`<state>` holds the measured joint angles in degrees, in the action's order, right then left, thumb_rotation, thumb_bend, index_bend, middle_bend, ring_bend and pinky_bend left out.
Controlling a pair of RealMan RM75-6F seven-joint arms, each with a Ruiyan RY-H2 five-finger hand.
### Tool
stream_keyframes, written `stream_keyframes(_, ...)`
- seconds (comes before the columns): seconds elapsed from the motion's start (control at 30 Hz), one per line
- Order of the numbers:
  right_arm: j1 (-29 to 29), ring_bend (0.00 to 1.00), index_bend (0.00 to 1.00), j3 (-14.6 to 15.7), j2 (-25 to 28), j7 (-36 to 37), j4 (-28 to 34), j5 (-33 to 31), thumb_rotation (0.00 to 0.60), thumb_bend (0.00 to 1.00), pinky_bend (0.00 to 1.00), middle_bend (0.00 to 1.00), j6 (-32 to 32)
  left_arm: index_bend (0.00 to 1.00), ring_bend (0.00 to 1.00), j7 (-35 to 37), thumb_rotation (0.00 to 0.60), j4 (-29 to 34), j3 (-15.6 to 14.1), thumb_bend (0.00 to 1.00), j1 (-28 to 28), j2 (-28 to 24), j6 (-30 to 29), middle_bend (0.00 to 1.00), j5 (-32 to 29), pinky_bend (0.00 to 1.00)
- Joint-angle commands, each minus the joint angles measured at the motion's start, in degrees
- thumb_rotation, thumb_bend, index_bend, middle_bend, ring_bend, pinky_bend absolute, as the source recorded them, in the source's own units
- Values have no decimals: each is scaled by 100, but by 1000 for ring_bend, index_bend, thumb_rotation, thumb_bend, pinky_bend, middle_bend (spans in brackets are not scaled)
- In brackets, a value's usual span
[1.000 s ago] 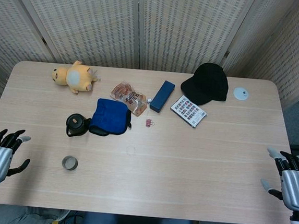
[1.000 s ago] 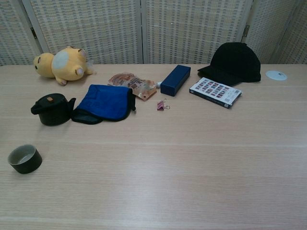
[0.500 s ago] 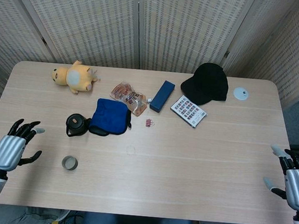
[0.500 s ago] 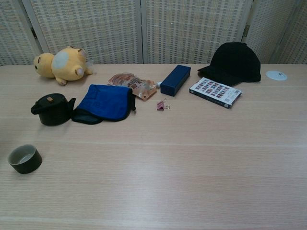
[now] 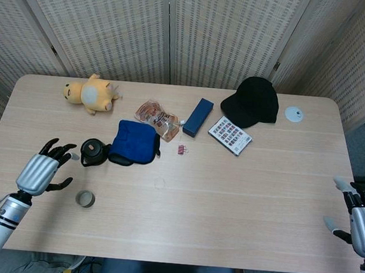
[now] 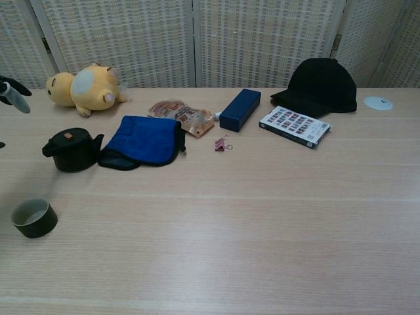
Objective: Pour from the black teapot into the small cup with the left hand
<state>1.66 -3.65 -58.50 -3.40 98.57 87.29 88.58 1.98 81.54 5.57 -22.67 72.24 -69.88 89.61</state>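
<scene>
The black teapot (image 5: pixel 93 152) (image 6: pixel 69 151) stands upright on the table, left of the blue cloth. The small dark cup (image 5: pixel 85 198) (image 6: pixel 33 217) sits nearer the front edge, below the teapot. My left hand (image 5: pixel 44 168) hovers open with fingers spread, just left of the teapot and above-left of the cup, touching neither. Only its fingertips (image 6: pixel 13 92) show at the left edge of the chest view. My right hand (image 5: pixel 362 219) is open at the table's right front edge, holding nothing.
A blue cloth (image 5: pixel 134 142) lies against the teapot's right side. A yellow plush (image 5: pixel 90 94), snack packet (image 5: pixel 157 116), blue box (image 5: pixel 198 117), pink clip (image 5: pixel 182 149), black cap (image 5: pixel 254 101), booklet (image 5: pixel 230 135) and white disc (image 5: pixel 294 113) lie further back.
My left hand has moved from the table's front left corner up and to the right, toward the teapot. The right hand has barely shifted.
</scene>
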Motion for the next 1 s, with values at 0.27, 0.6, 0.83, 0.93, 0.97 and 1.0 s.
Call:
stream_keyframes(0.27,-22,159,162,-7,14,-25,-2,-40,600,160,179,277,5,250,202,-276,600,-311,73,293,-340,382,505,157,-378,61)
stream_keyframes(0.6,-1,159,162,-43,-17,-101,-11,-120,600,160,179,277,-41,98,127,-554,600,-535,127,276,-619,554,1006,50,-811,61)
stream_keyframes(0.83,25,159,162,-65,-23,-91,-37,-163,600,160,179,277,-90,10,62,-647,600,-600,134,273,-777,632,1241,0,-992,52)
stream_keyframes(0.93,24,159,162,-71,-23,-94,-45,-184,600,160,179,277,-95,10,59,-667,600,-661,135,273,-844,702,1312,0,-1039,49)
stream_keyframes(0.97,23,159,162,-73,-22,-96,-46,-194,600,160,180,277,-98,10,59,-669,600,-678,131,273,-863,719,1334,0,-1048,49)
stream_keyframes(1.0,23,159,162,-77,-22,-100,-47,-211,600,160,180,277,-104,10,59,-668,600,-697,123,274,-886,742,1361,0,-1056,48)
